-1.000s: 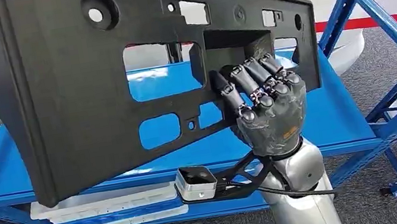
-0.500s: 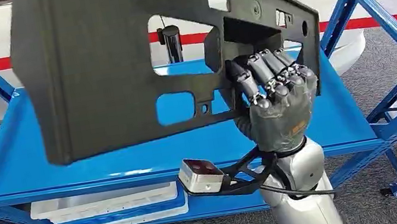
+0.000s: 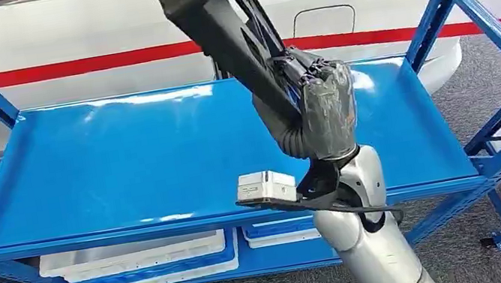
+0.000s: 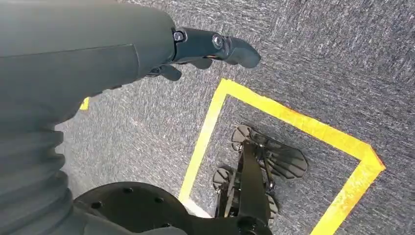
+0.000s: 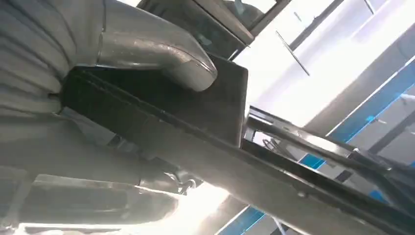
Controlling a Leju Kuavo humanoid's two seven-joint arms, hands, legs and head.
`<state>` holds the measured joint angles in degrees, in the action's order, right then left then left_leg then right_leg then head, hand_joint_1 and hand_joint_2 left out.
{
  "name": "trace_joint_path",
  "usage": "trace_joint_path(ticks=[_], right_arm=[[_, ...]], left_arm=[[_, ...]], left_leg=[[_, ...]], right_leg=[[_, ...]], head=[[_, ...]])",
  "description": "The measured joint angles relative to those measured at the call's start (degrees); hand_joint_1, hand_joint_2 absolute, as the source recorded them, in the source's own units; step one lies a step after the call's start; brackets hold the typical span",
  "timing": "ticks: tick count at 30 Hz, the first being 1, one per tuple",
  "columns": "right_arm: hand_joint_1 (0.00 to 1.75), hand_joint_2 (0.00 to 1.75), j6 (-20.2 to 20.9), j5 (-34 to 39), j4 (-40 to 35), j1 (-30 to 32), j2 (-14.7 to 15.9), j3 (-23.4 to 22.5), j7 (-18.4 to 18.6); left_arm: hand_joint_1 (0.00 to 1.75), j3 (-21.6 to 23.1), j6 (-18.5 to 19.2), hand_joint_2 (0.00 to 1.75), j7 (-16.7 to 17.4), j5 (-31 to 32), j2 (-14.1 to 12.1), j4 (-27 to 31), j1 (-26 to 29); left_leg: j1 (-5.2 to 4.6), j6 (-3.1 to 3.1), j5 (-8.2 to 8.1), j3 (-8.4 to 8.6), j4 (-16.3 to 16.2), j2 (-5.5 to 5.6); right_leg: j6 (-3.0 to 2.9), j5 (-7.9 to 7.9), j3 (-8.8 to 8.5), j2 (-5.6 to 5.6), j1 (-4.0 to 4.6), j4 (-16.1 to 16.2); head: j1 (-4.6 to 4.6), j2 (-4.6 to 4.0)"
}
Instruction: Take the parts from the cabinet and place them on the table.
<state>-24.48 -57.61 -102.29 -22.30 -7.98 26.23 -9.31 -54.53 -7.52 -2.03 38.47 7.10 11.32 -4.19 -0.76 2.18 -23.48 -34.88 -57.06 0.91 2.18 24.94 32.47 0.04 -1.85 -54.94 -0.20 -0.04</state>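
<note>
Start at your left: the left hand (image 4: 205, 46) hangs at the robot's side over grey carpet and a yellow floor marking (image 4: 288, 117). Its fingers look loosely curled with nothing in them, though you see too little of them to call it open or closed.

Moving across, the blue cabinet shelf (image 3: 107, 164) lies bare on top, its surface glossy. Below it sit white and blue trays (image 3: 137, 257) stacked on the lower level, with a second stack (image 3: 280, 229) just to their right.

Right of centre you find the one part in play: a black panel (image 3: 213, 18), lifted well above the shelf and turned nearly edge-on to the head camera, running up out of the frame. The right hand (image 3: 322, 111) grips it, fingers wrapped round one edge; in the right wrist view the thumb (image 5: 161, 51) presses flat on the panel's face. That clamp is likely why so long a piece stays steady while tilted, and the tilt probably helps it pass between the blue uprights (image 3: 490, 20).

Your count: one panel, two stacks of trays, two hands, one of them loaded. The bench is not yet reached.
</note>
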Motion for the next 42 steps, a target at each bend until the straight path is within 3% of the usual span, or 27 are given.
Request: trace_joint_path(ticks=[2, 3, 5, 6, 8, 9, 11, 12, 13, 14, 16, 18, 19, 20, 22, 23, 25, 27, 28, 31, 33, 35, 36, 38, 39, 40, 42], right_arm=[[1.75, 1.75, 0.02, 0.02, 0.13, -0.21, -0.02, 0.0, -0.02], [1.75, 1.75, 0.02, 0.09, 0.2, -0.27, 0.07, -0.02, -0.02], [1.75, 1.75, 0.18, 1.31, 0.35, -0.61, 0.2, -0.13, -0.02], [1.75, 1.75, 0.53, 2.3, 0.53, -0.6, 0.33, -0.22, -0.09], [1.75, 1.75, 0.68, 3.96, 0.92, -0.53, 0.66, -0.53, -0.53], [1.75, 1.75, 0.77, 5.07, 1.14, -0.54, 0.88, -0.74, -0.92], [1.75, 1.75, 0.81, 6.51, 1.36, -0.56, 1.07, -1.05, -1.68], [1.75, 1.75, 0.81, 7.32, 1.49, -0.63, 1.11, -1.16, -2.2], [1.75, 1.75, 0.81, 8.13, 1.64, -0.79, 1.14, -1.2, -2.86], [1.75, 1.75, 0.81, 8.66, 1.84, -0.92, 1.18, -1.2, -3.26], [1.75, 1.75, 0.85, 9.77, 2.62, -1.49, 1.22, -1.27, -4.11], [1.75, 1.75, 0.83, 10.27, 3.5, -1.9, 1.18, -1.25, -4.72], [1.75, 1.75, 0.81, 10.4, 3.78, -1.89, 1.0, -1.27, -4.92], [1.75, 1.75, 0.74, 10.49, 4.0, -1.97, 0.9, -1.27, -5.03], [1.75, 1.75, 0.66, 10.62, 4.55, -2.0, 0.72, -1.25, -5.22], [1.75, 1.75, 0.66, 10.64, 4.72, -1.98, 0.74, -1.25, -5.27], [1.75, 1.75, 0.61, 10.75, 5.22, -2.0, 0.72, -1.25, -5.38], [1.75, 1.75, 0.57, 10.84, 5.38, -2.03, 0.55, -1.25, -5.57], [1.75, 1.75, 0.55, 10.91, 5.4, -2.07, 0.37, -1.22, -5.73], [1.75, 1.75, 0.48, 11.48, 5.62, -2.6, 0.09, -0.92, -6.14], [1.75, 1.75, 0.46, 12.0, 5.66, -2.7, -0.02, -0.94, -6.16], [1.75, 1.75, 0.37, 12.5, 5.81, -3.11, 0.07, -0.85, -6.34], [1.75, 1.75, 0.33, 12.72, 5.84, -3.1, 0.13, -0.81, -6.47], [1.75, 1.75, 0.2, 13.07, 6.01, -3.03, 0.42, -0.74, -6.64], [1.75, 1.75, 0.09, 13.2, 6.14, -2.92, 0.63, -0.72, -6.69], [1.75, 1.75, 0.07, 13.2, 6.23, -2.9, 0.77, -0.7, -6.71], [1.75, 1.75, 0.04, 13.2, 6.25, -2.94, 0.85, -0.66, -6.82]], left_arm=[[0.0, 0.0, 0.0, 1.75, -0.02, 0.0, 0.0, 0.0, 0.0], [0.0, 0.0, 0.0, 1.75, -0.04, 0.0, 0.11, 0.0, -0.02], [0.0, -0.07, 0.15, 1.75, -0.35, -0.15, 0.15, 0.02, -0.08], [0.0, -0.2, 0.15, 1.75, -0.5, -0.26, 0.2, 0.02, -0.1], [0.0, -0.72, 0.31, 1.75, -1.03, -0.85, 0.2, 0.02, -0.08], [0.0, -0.92, 0.39, 1.75, -1.4, -1.01, 0.22, 0.02, -0.08], [0.0, -1.18, 0.74, 1.75, -1.85, -1.53, 0.35, 0.02, -0.08], [0.0, -1.44, 0.87, 1.75, -2.12, -1.92, 0.37, 0.02, -0.1], [0.0, -1.73, 0.87, 1.75, -2.41, -2.16, 0.37, 0.02, -0.1], [0.0, -2.16, 0.83, 1.75, -2.6, -2.56, 0.39, 0.02, -0.12], [0.0, -2.69, 0.74, 1.75, -3.06, -3.24, 0.5, 0.02, -0.14], [0.0, -3.43, 0.57, 1.75, -3.43, -3.78, 0.48, 0.02, -0.09], [0.0, -3.74, 0.39, 1.75, -3.48, -3.91, 0.55, 0.0, -0.07], [0.0, -3.94, 0.35, 1.75, -3.52, -4.02, 0.68, 0.02, -0.07], [0.0, -4.26, 0.31, 1.75, -3.56, -4.15, 0.74, 0.02, -0.08], [0.0, -4.37, 0.31, 1.75, -3.56, -4.18, 0.76, 0.02, -0.08], [0.0, -4.87, 0.22, 1.75, -3.56, -4.35, 0.76, 0.02, -0.07], [0.0, -5.05, 0.07, 1.75, -3.56, -4.46, 0.76, 0.02, -0.11], [0.0, -5.18, 0.0, 1.75, -3.56, -4.52, 0.76, 0.02, -0.25], [0.0, -5.44, -0.07, 1.75, -3.63, -4.79, 0.87, 0.02, -0.28], [0.0, -5.62, -0.09, 1.75, -3.63, -4.85, 0.96, 0.02, -0.3], [0.0, -5.71, -0.07, 1.75, -3.84, -4.85, 1.18, 0.02, -0.55], [0.0, -5.73, -0.07, 1.75, -3.98, -4.85, 1.18, 0.02, -0.56], [0.0, -5.73, 0.09, 1.75, -4.18, -4.81, 1.18, 0.02, -0.55], [0.0, -5.73, 0.17, 1.75, -4.26, -4.74, 1.18, 0.02, -0.55], [0.0, -5.73, 0.2, 1.75, -4.31, -4.74, 1.2, 0.02, -0.55], [0.0, -5.73, 0.28, 1.75, -4.33, -4.74, 1.31, 0.02, -0.55]], left_leg=[[0.1, 0.64, 0.58, 0.28, 0.5, -0.04], [0.56, 1.03, 0.94, 0.66, 1.1, -0.33], [0.51, 1.47, 1.19, 0.53, 1.24, -0.39], [0.41, 1.56, 1.25, 0.41, 1.24, -0.42], [0.25, 1.64, 1.38, 0.16, 1.22, -0.44], [0.18, 1.55, 1.5, 0.06, 1.21, -0.41], [0.12, 1.19, 1.75, -0.09, 1.19, -0.28], [0.1, 0.97, 1.88, -0.17, 1.05, -0.25], [-0.21, 0.7, 1.91, -0.58, 0.72, -0.26], [-0.19, 0.37, 2.12, -0.55, 0.7, -0.29], [-0.18, -0.21, 2.43, -0.9, 0.32, -0.31], [0.25, -0.81, 1.77, -1.85, -0.6, -0.24], [0.4, -1.34, -0.7, -2.45, -2.41, -0.51], [0.68, -1.86, -3.81, -3.64, -6.07, -0.59], [1.2, -2.52, -9.23, -6.75, -15.92, -0.65], [1.37, -2.69, -10.04, -7.18, -18.3, -0.67], [1.53, -2.66, -8.17, -3.87, -15.02, -0.68], [1.53, -2.17, -4.59, 3.81, -3.95, -0.67], [1.45, -1.81, -5.65, 6.02, 0.17, -0.61], [0.53, -1.05, -4.29, 5.41, -0.24, -0.51], [1.01, 0.31, -2.73, 5.17, 1.23, -0.81], [0.91, 1.36, -1.21, 3.9, 1.55, -1.02], [0.81, 1.41, -0.72, 3.17, 1.53, -1.01], [0.67, 1.48, 0.37, 1.64, 1.45, -1.01], [0.61, 1.42, 0.96, 0.88, 1.44, -1.01], [0.58, 1.28, 1.49, 0.19, 1.4, -0.99], [0.57, 0.85, 2.41, -1.02, 1.25, -0.91]], right_leg=[[0.57, -0.25, -0.18, 0.02, 0.23, 0.2], [0.43, 0.76, 0.27, -0.1, 0.07, -0.77], [-1.0, 5.64, 3.71, -0.07, 0.33, -8.83], [-1.31, 7.81, 5.92, -0.07, 0.33, -13.89], [-1.05, 9.58, 8.55, -0.07, 0.4, -20.07], [-0.63, 8.63, 7.56, -0.07, 0.44, -18.56], [0.08, 5.06, 1.94, -0.08, 0.5, -8.75], [0.09, 3.79, -1.28, -0.11, 0.49, -3.22], [-0.52, 2.98, -3.21, -0.07, 0.64, -0.83], [-0.81, 2.03, -2.57, 0.14, 1.0, -1.57], [-1.34, 2.25, -2.07, 0.27, 0.93, -1.13], [-2.17, 1.46, -1.55, 0.15, -0.11, -1.0], [-2.88, 1.0, -1.24, 0.08, -0.05, -1.01], [-3.12, 0.81, -0.87, 0.02, 0.05, -1.02], [-3.49, 0.1, 0.1, -0.16, 0.37, -1.17], [-3.4, -0.15, 0.55, -0.19, 0.45, -1.26], [-3.23, -0.66, 1.47, -0.2, 0.55, -1.52], [-2.9, -1.12, 1.87, -0.13, 0.59, -1.62], [-2.62, -1.38, 1.92, -0.13, 0.62, -1.64], [-1.49, -2.31, 2.11, -0.25, 0.69, -1.38], [-0.76, -2.76, 2.53, -0.21, 1.2, -1.17], [-1.8, 2.15, 5.3, -0.13, 1.12, -5.96], [-2.13, 4.78, 6.69, -0.13, 1.09, -10.35], [-1.86, 8.09, 9.09, -0.13, 0.97, -18.74], [-1.31, 7.82, 8.73, -0.13, 0.95, -19.85], [-0.71, 6.52, 6.88, -0.14, 0.94, -18.09], [-0.1, 3.53, 0.35, -0.15, 0.94, -8.58]], head=[[0.02, 0.0], [0.04, 0.0], [0.48, 0.0], [0.46, 0.0], [0.5, 0.0], [0.48, 0.0], [0.46, 0.0], [0.55, 0.0], [0.48, 0.0], [0.28, 0.0], [0.15, 0.0], [0.26, 0.0], [-0.09, 0.0], [-0.18, 0.0], [-0.2, 0.0], [-0.2, 0.0], [-0.22, 0.0], [-0.24, 0.0], [-0.2, 0.0], [-0.22, 0.0], [-0.11, 0.0], [0.16, 0.0], [0.35, 0.0], [0.39, 0.0], [0.42, 0.0], [0.42, 0.0], [0.42, 0.0]])
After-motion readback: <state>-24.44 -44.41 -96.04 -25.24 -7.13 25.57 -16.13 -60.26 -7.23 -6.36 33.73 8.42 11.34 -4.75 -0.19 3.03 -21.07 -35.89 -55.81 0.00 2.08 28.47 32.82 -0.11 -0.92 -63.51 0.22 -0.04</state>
